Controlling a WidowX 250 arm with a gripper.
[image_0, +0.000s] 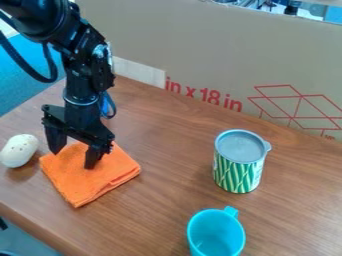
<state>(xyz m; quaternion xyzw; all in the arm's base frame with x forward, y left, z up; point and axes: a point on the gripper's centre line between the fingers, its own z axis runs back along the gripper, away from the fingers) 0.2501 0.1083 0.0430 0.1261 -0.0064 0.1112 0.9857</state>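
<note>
Where the gripper (72, 160) hangs, jaws spread apart, orange folded cloth (88, 183) beneath them

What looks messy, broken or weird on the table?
Nothing looks spilled or broken. The orange cloth under the gripper is a bit uneven: its folded layers don't quite line up near the right corner. The striped can stands upright, lid on.

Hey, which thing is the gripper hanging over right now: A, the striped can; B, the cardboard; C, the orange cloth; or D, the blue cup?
C: the gripper hangs at the folded orange cloth, its fingers spread apart.
</note>
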